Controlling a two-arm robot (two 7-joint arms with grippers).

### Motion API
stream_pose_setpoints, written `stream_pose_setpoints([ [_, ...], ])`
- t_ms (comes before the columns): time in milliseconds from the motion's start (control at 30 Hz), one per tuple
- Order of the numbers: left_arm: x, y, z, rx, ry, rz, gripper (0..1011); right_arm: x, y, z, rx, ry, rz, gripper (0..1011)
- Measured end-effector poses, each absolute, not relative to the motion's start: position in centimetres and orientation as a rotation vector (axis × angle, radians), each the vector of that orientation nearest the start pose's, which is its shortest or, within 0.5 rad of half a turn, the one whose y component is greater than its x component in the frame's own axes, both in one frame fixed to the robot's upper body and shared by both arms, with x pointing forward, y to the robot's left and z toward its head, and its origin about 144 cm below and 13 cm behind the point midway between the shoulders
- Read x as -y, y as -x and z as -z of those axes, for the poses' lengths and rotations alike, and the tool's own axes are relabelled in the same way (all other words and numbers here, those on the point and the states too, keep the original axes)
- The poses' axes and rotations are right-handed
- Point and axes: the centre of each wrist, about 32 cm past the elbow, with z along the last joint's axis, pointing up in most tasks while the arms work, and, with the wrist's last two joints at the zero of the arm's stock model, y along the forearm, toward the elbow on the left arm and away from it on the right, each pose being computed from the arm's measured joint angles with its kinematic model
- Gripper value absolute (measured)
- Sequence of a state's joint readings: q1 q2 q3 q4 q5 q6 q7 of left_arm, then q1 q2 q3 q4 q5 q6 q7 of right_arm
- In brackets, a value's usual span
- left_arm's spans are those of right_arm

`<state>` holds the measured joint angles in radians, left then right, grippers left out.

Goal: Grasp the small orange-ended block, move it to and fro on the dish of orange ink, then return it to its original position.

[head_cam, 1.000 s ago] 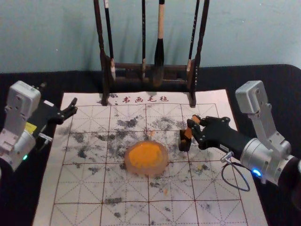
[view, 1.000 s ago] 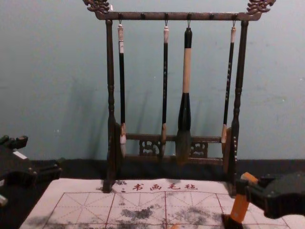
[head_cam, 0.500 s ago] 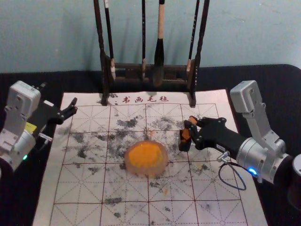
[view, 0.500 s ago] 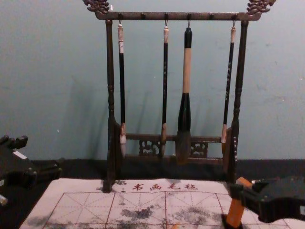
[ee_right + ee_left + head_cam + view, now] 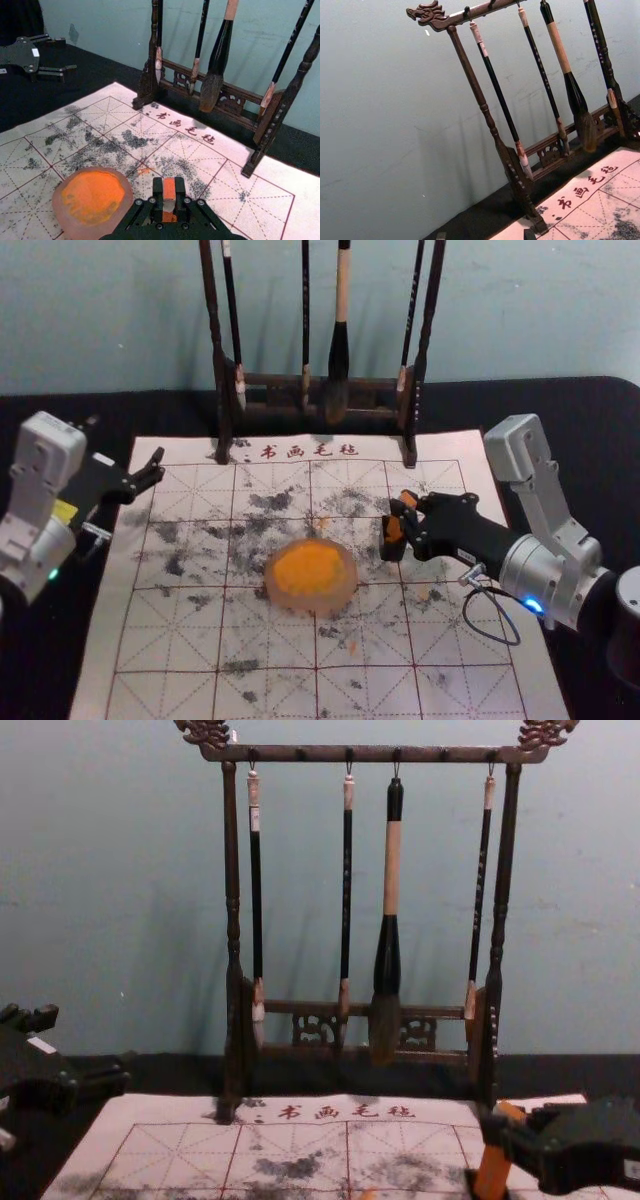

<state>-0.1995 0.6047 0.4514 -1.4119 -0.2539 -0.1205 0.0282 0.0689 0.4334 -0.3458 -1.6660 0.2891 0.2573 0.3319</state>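
Partly behind right gripper (image 5: 405,511), orange block (image 5: 492,1172).

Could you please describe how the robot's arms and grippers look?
The left arm and right arm are silver-grey and black. The left gripper and right gripper are black with white labels. The left arm has a green light and yellow label; the right, a blue light and looping dark cable.
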Motion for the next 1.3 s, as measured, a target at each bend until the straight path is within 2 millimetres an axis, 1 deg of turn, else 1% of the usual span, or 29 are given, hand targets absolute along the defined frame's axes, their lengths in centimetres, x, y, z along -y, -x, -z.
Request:
stream_pose_setpoints([
  [367,-31.0,-48.9,-114.0,0.285,-0.304,-1.248,1001,23.9,-45.9,-116.6,-0.079,0.296,0.906,129],
  [900,-31.0,-48.9,-114.0,0.285,-0.304,-1.248,1001,23.2,-45.7,-115.1,-0.089,0.3,0.932,127],
  [1300,-31.0,-48.9,-114.0,0.285,-0.304,-1.248,1001,23.0,-45.6,-114.8,-0.095,0.309,0.946,129],
])
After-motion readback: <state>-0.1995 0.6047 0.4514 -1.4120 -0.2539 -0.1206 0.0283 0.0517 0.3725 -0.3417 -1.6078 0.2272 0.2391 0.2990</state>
